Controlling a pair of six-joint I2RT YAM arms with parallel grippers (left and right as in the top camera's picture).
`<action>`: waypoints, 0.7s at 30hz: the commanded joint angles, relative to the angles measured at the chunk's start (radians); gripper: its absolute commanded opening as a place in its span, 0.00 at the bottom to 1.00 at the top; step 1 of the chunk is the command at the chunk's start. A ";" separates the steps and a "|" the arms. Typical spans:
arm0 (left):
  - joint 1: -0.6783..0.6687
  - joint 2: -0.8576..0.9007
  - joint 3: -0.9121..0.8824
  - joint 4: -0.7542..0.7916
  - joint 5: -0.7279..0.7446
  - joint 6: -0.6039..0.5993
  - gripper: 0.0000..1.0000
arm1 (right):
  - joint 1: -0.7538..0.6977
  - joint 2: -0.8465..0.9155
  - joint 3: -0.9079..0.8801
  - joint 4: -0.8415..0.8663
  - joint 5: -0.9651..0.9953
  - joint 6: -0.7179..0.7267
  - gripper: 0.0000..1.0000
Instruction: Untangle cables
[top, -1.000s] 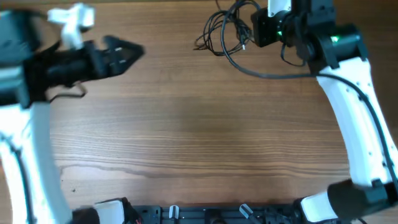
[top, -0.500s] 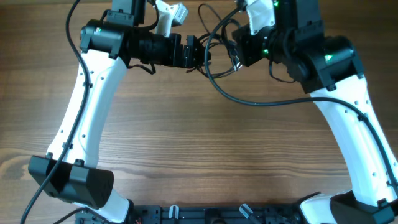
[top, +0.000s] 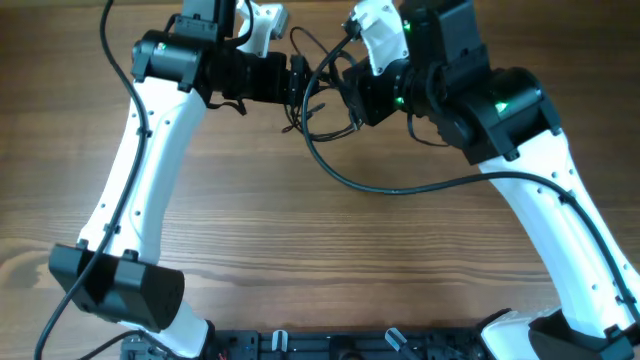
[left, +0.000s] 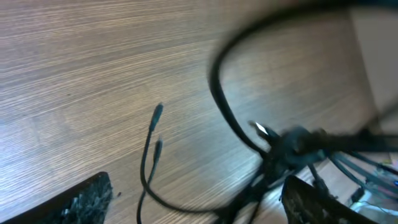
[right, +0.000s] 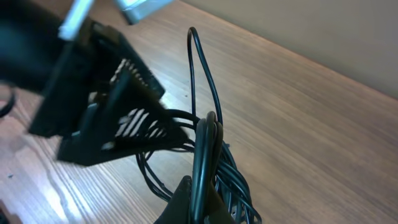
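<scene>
Cables are the whole job here, and the step in hand looks like a 2-arm pull-apart of the tangle. The left gripper (top: 298, 80) hangs with its jaws spread wide, holding nothing. The cable bundle (top: 318, 112) lies just ahead of it, with its dense knot (left: 292, 146) close against 1 finger. A thin lead (left: 149, 155) with 2 small plug ends trails over the counter (top: 300, 240) in the gap between the fingers.

Just past the bundle, the right gripper (top: 350, 92) appears clamped on several strands. Its fingertips show at the bottom of its wrist view, closed on them.

To do this well, the left gripper should close on 1 strand beside the knot, not on the whole clump. It should then draw away from the right gripper slowly and low, so that slack feeds through the knot instead of cinching it. The thin lead is the easiest strand to single out, but it would slip easily in the grip.

The 2 grippers sit very near each other, so there is little room to close without finger touching finger. Below and outward of the right gripper, the right arm's own cable loops through the air toward the forearm. It could drag or catch once the pull starts.
</scene>
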 joint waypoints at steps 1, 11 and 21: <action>-0.004 0.040 0.007 0.003 -0.037 0.019 0.52 | 0.011 -0.062 0.004 0.000 -0.018 0.012 0.04; 0.028 0.012 0.007 -0.034 -0.088 -0.039 0.04 | 0.011 -0.132 0.003 -0.041 -0.018 0.008 0.04; 0.088 -0.052 0.008 -0.066 -0.089 -0.116 0.51 | 0.011 -0.120 0.003 -0.010 0.150 0.000 0.04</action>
